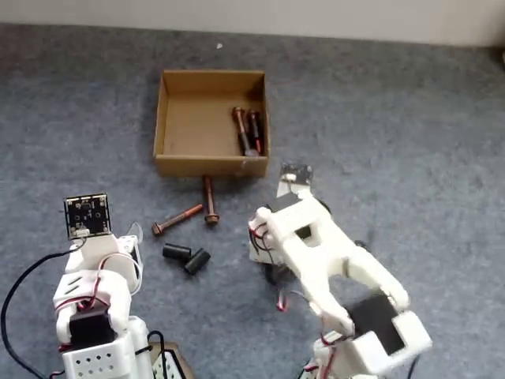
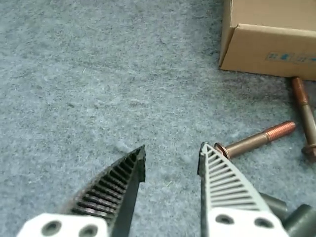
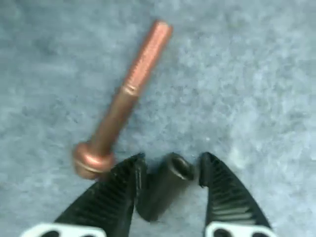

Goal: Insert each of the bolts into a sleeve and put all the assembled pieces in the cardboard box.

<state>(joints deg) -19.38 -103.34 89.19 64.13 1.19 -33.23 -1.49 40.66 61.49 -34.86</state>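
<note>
Right tool (image 3: 173,155) low over the middle of the table, jaws part open on both sides of a black sleeve (image 3: 163,190), not squeezing it yet, going by the little gap on one side. Just beside that sleeve, a copper bolt (image 3: 123,94) flat on the table, fat head right by one jaw tip, long body running away from the tool, much the same way as the sleeve. So probably next: close on the sleeve, then bring its hole to the bolt's thread end (the far end, not the head). Left tool (image 2: 172,146) open and holding nothing, nearer the table's left edge, with a slanted bolt (image 2: 256,139) head-first just off its pale jaw. Past that, a straight bolt (image 2: 302,116) pointing at the cardboard box (image 1: 209,166), two spare sleeves (image 1: 177,252) close by. Two finished pieces (image 1: 246,130) already in the box, by its right side.
</note>
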